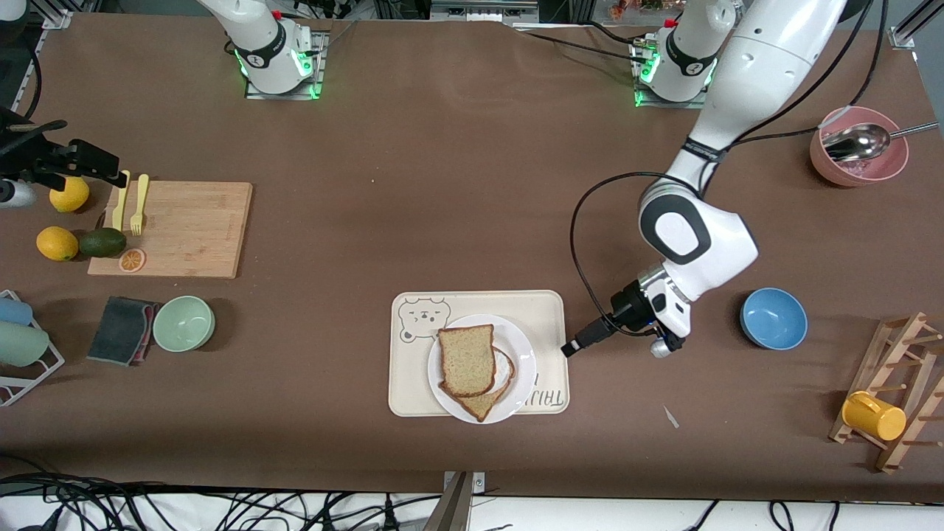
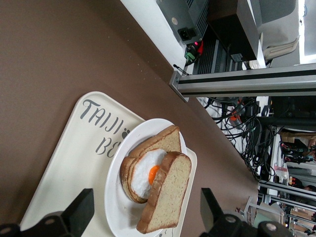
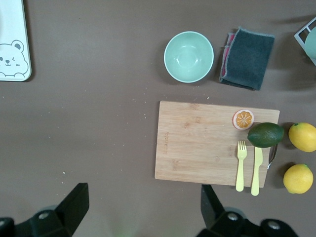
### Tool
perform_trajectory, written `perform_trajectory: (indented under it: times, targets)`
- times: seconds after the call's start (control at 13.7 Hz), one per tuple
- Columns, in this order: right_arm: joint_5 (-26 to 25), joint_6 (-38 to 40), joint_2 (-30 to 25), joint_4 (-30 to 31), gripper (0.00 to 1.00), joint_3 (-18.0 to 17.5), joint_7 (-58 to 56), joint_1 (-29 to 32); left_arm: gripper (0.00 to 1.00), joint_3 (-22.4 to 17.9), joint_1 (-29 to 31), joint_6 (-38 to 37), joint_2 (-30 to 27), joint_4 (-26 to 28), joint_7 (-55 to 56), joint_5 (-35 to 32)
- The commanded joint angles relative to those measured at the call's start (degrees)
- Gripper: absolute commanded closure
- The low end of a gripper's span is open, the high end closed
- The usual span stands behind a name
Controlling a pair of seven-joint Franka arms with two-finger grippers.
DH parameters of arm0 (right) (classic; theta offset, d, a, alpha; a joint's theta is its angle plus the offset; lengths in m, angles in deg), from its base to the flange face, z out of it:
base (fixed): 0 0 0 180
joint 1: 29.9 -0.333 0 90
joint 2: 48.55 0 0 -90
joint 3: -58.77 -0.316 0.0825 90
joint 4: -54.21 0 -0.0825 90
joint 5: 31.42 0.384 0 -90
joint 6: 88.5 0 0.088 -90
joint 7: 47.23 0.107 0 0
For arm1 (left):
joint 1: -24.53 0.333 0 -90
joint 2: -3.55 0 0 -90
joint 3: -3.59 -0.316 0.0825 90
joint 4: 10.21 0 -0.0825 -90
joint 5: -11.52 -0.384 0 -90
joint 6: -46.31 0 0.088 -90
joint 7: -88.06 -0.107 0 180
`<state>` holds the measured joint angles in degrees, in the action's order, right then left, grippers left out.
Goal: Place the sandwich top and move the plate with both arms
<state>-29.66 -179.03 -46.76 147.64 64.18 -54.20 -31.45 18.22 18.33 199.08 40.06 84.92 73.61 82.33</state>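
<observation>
At lower centre, the sandwich top [image 1: 467,359] lay on the plate [image 1: 525,369]; both released tools, left tool [image 1: 571,347] nearest and right tool [image 3: 140,210] waiting, were open.

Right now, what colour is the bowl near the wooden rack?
The bowl is blue, clearest in the front view.

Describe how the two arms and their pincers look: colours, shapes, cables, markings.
Both arms are glossy white with rounded shells and black joint rings. Their bases glow green, each with a red button on top. The left arm carries a looping black cable to its black wrist. The left pincer and right pincer have black, wedge-shaped fingers.
</observation>
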Motion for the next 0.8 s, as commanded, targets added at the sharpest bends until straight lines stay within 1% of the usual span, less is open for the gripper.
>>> perform_trajectory:
  times: [0.0,0.15,0.22,0.58,0.73]
  targets:
    - [-0.2,1.2,0.4,-1.4,0.00,-0.3,0.2,0.3,0.04,-0.7,3.1,-7.6,-4.9,2.5,10.6,-13.9]
    - [-0.2,1.2,0.4,-1.4,0.00,-0.3,0.2,0.3,0.01,-0.7,5.7,-12.9,-6.4,1.8,17.9,-26.0]
    - [-0.2,1.2,0.4,-1.4,0.00,-0.3,0.2,0.3,0.01,-0.7,6.6,-15.0,-7.4,1.8,20.2,-30.4]
    - [-0.2,1.2,0.4,-1.4,0.00,-0.3,0.0,0.2,0.01,-2.9,9.8,-28.8,-13.0,0.8,24.7,-47.8]
    - [-0.2,1.1,0.4,-1.4,0.00,-0.4,0.0,0.2,0.00,-3.1,10.5,-32.3,-15.4,0.7,28.3,-54.7]
